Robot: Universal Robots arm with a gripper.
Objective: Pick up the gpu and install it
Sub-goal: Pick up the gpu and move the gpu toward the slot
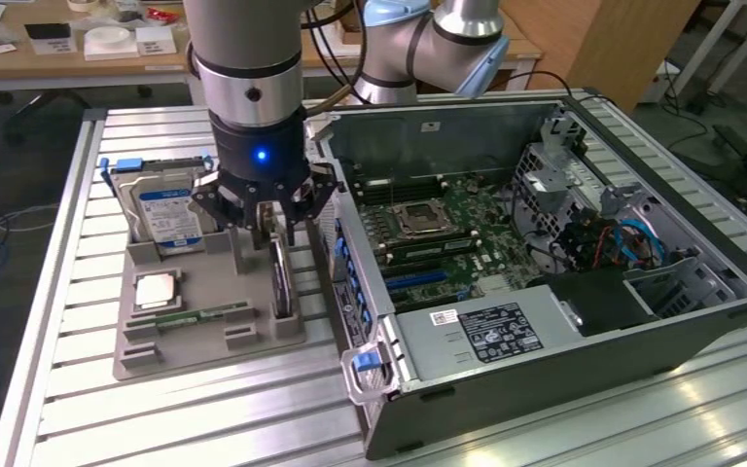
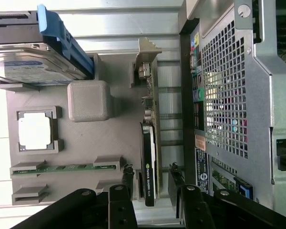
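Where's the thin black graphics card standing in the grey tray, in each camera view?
Exterior view: the thin black gpu stands on edge in the grey tray, directly under the gripper.
Wrist view: the gpu at the tray's edge nearest the computer case.
Shared landmark: the silver hard drive with blue label.

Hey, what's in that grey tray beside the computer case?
A hard drive and the gpu stand on edge in slots, a processor chip lies flat, a memory stick sits between brackets. Slotted lower edges are hidden.

Exterior view looks down slantwise from afar; wrist view faces straight down, close (both share the tray)
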